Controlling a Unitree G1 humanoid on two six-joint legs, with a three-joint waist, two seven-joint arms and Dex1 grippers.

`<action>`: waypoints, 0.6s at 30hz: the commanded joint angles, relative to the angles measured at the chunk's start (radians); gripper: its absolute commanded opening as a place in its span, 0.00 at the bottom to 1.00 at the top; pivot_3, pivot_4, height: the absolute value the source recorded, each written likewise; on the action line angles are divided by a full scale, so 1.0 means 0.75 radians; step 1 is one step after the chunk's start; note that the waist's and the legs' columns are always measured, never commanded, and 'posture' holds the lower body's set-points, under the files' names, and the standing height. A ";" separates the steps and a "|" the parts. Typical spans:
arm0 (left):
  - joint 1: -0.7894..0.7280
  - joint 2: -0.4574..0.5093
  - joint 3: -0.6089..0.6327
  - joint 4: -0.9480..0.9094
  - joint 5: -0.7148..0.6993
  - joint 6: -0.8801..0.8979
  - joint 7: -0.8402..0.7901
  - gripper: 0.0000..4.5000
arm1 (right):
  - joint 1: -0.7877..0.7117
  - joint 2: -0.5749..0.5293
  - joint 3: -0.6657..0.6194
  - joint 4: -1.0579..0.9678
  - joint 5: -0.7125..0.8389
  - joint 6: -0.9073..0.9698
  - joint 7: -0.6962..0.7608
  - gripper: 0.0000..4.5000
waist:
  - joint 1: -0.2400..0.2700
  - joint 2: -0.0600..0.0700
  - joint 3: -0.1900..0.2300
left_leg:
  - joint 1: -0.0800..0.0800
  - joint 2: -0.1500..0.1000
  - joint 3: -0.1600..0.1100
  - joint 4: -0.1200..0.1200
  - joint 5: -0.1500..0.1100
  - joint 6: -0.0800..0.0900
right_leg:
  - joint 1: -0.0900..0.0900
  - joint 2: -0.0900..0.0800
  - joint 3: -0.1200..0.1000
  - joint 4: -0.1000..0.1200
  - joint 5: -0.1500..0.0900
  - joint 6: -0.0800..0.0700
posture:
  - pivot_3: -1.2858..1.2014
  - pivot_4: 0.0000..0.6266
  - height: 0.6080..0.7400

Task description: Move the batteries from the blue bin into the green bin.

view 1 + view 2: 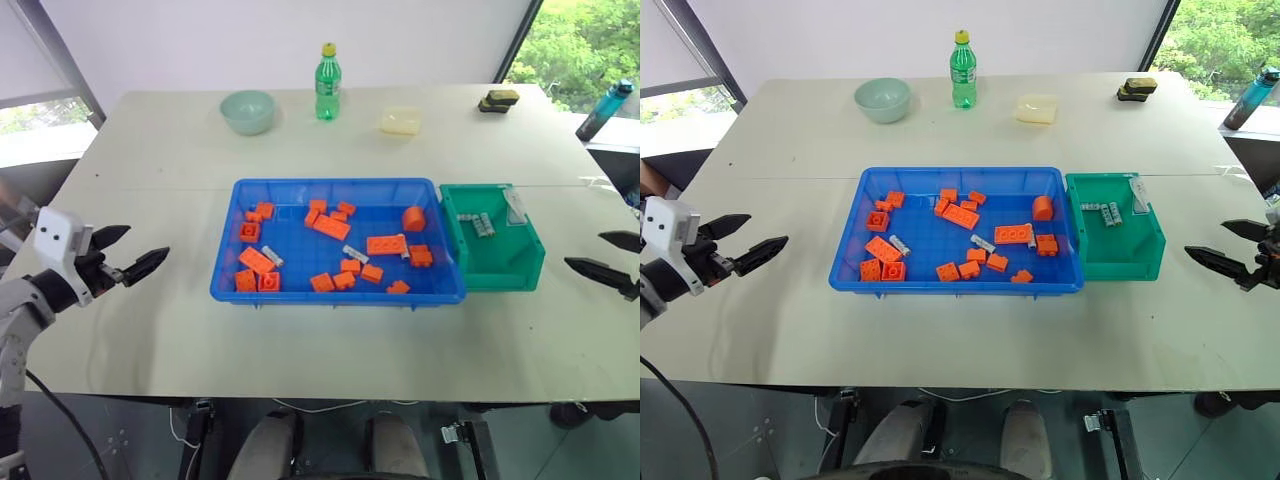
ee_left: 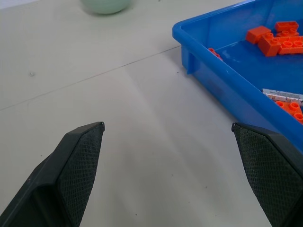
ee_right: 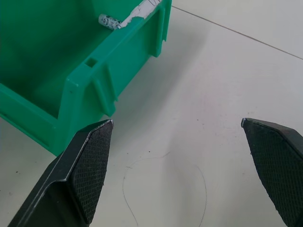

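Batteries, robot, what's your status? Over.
Both grippers open, empty: left gripper, right gripper. Batteries in green bin; a few left in blue bin among orange bricks.

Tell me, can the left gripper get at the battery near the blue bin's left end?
Probably yes: the left gripper is open, with bare table before the blue bin; orange bricks crowd the battery.
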 commanded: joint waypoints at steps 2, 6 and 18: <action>-0.006 0.015 0.009 -0.050 -0.031 0.021 -0.029 1.00 | -0.013 -0.002 -0.041 -0.028 0.015 -0.016 -0.031 0.99 | 0.000 0.000 0.000 | 0.000 0.000 0.000 0.000 0.000 0.000 | 0.000 0.000 0.000 0.000 0.000 0.000 | 0.52 0.24 0.90; -0.040 -0.012 0.010 -0.051 -0.037 0.037 0.011 1.00 | -0.037 -0.005 -0.033 -0.008 0.002 -0.044 -0.062 0.99 | -0.001 0.000 0.000 | 0.000 0.000 0.000 0.000 0.000 0.000 | 0.000 0.000 0.000 0.000 0.000 0.000 | 0.52 0.24 0.90; -0.056 -0.006 0.013 -0.090 -0.076 0.065 -0.012 1.00 | -0.158 -0.017 -0.001 -0.178 0.036 0.109 -0.094 0.99 | -0.003 0.002 0.001 | 0.000 0.001 0.001 0.000 0.000 0.000 | -0.001 0.000 0.000 0.001 0.000 0.000 | 0.52 0.24 0.90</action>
